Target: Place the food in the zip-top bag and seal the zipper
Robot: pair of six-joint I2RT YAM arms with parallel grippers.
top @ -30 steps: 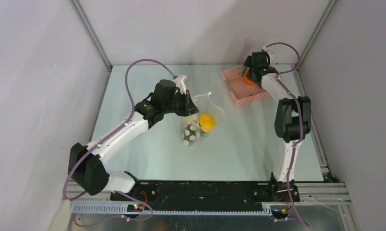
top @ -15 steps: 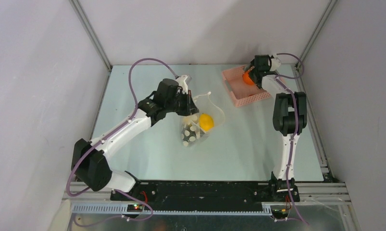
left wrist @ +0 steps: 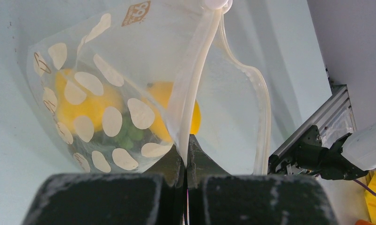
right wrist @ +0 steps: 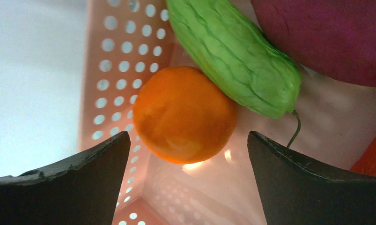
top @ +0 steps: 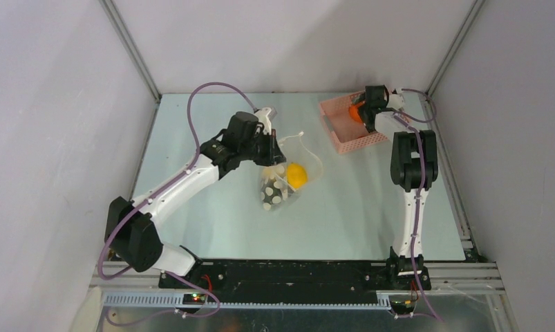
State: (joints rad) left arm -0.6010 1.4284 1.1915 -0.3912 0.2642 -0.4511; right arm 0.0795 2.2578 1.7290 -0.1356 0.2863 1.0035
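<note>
The clear dotted zip-top bag (top: 283, 181) lies mid-table, mouth held up. My left gripper (top: 273, 153) is shut on its whitish zipper strip (left wrist: 195, 79), pinching one lip (left wrist: 188, 154) between the fingers. Inside the bag I see a yellow fruit (left wrist: 83, 101), another yellow piece (left wrist: 169, 110) and something green (left wrist: 127, 133). My right gripper (top: 361, 107) hangs open inside the pink basket (top: 343, 128), its fingers either side of and just short of an orange fruit (right wrist: 185, 115). A green gourd (right wrist: 235, 54), a dark red piece (right wrist: 331, 33) and an orange piece (right wrist: 371, 154) lie beside it.
The pink lattice basket's wall (right wrist: 111, 70) runs close to my right gripper's left finger. White enclosure walls surround the table (top: 357, 200). The aluminium rail (left wrist: 312, 126) shows at the table's edge in the left wrist view.
My right gripper has shifted only slightly in the far corner of the pink basket. My left arm has shifted slightly, still holding the bag's lip.
</note>
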